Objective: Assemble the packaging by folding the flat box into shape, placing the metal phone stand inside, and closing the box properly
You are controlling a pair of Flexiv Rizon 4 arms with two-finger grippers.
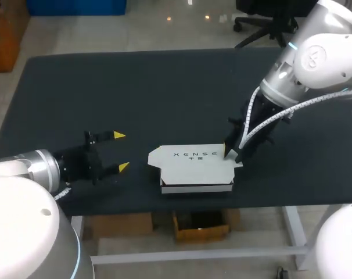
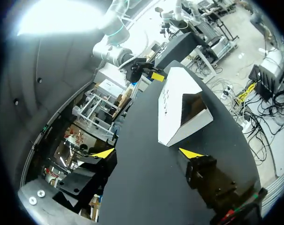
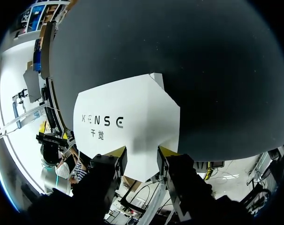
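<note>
Box (image 1: 193,165) white, folded, left end open; left tool (image 1: 121,151) spread; right tool (image 3: 142,152) slightly apart on lid.

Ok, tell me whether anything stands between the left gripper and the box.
Nothing visible does. Only bare table lies between the open left gripper and the white box; the right gripper is at the box's far end.
</note>
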